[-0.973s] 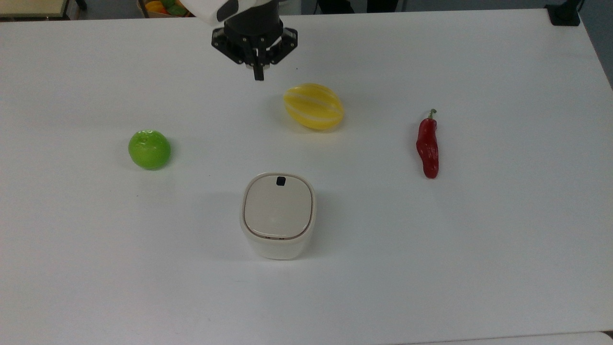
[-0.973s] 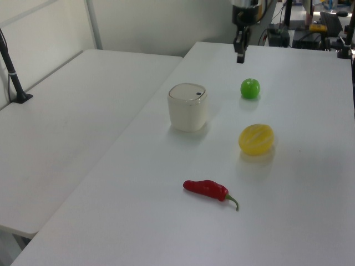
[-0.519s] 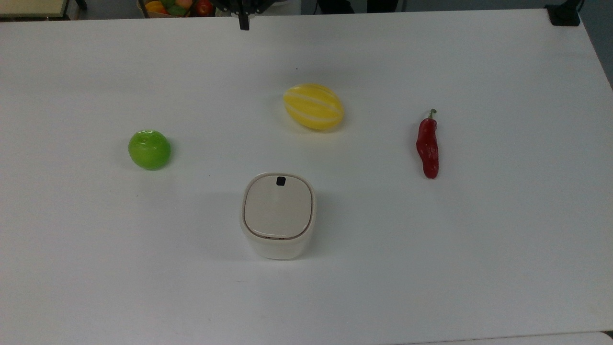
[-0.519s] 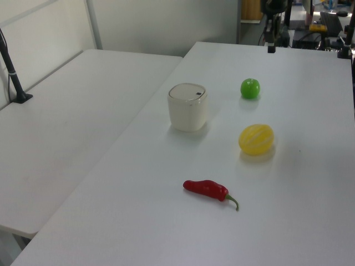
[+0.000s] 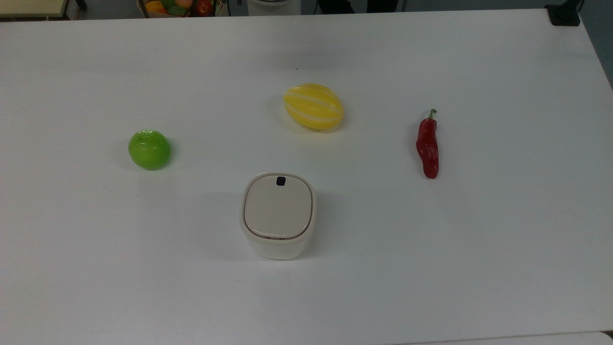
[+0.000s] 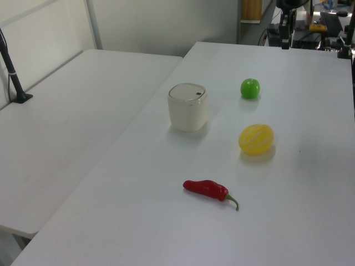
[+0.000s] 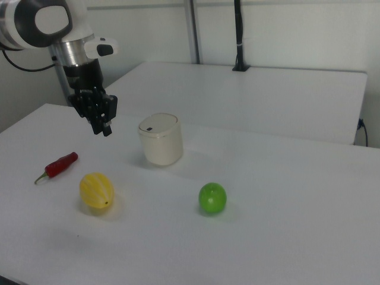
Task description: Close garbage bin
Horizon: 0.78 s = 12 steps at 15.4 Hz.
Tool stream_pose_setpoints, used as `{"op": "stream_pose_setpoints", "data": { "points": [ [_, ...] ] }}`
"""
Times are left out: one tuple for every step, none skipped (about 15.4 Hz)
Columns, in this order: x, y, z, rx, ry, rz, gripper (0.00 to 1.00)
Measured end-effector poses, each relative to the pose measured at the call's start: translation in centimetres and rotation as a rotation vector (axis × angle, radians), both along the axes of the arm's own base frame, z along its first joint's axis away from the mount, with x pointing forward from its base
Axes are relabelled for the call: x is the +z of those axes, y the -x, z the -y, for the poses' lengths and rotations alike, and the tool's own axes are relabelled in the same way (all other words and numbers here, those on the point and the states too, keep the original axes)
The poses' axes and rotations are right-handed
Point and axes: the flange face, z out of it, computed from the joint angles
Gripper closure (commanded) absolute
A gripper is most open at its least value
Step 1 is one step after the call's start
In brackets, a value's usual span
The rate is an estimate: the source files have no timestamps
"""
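- The garbage bin [image 5: 278, 215] stands upright just below the centre of the top view on the white tabletop [image 5: 503, 230], its flat beige lid [image 5: 278, 208] shut flush with the rim and a small black button [image 5: 280, 180] at the lid's upper edge.
- In the right view, the robot's hand [image 7: 105, 127] hangs in the air at the upper left of the frame, well apart from the bin [image 7: 160, 139]; its dark fingers are slightly open with nothing between them.
- A yellow melon [image 5: 313, 106] lies above the bin in the top view, a green apple [image 5: 149, 149] at centre left and a red chili pepper [image 5: 427, 146] at centre right, each well apart from the others.
- A box of mixed fruit [image 5: 177, 6] shows at the top view's upper edge.
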Motion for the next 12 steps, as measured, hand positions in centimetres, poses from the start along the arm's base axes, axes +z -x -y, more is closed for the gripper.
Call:
{"op": "stream_pose_setpoints", "data": {
  "points": [
    [-0.1,0.0,0.1,-0.002,0.001,-0.002,0.00],
    [-0.2,0.0,0.2,-0.004,0.001,-0.004,0.00],
    [-0.2,-0.1,0.3,-0.005,0.001,-0.005,0.00],
    [-0.3,-0.1,0.3,-0.005,0.001,-0.005,0.00],
    [-0.3,-0.1,0.3,-0.004,0.001,-0.005,0.00],
    [-0.3,-0.3,0.2,-0.004,0.001,0.005,0.00],
    [-0.2,-0.5,0.3,-0.003,0.000,0.020,0.00],
    [-0.1,-0.7,0.3,-0.003,-0.001,0.031,0.00],
    [-0.1,-0.8,0.3,-0.003,-0.001,0.035,0.00],
    [0.0,-0.9,0.3,-0.004,-0.001,0.036,0.00],
    [0.0,-1.0,0.4,-0.005,-0.001,0.038,0.00],
    [0.1,-1.1,0.4,-0.006,-0.001,0.040,0.00]
  ]
}}
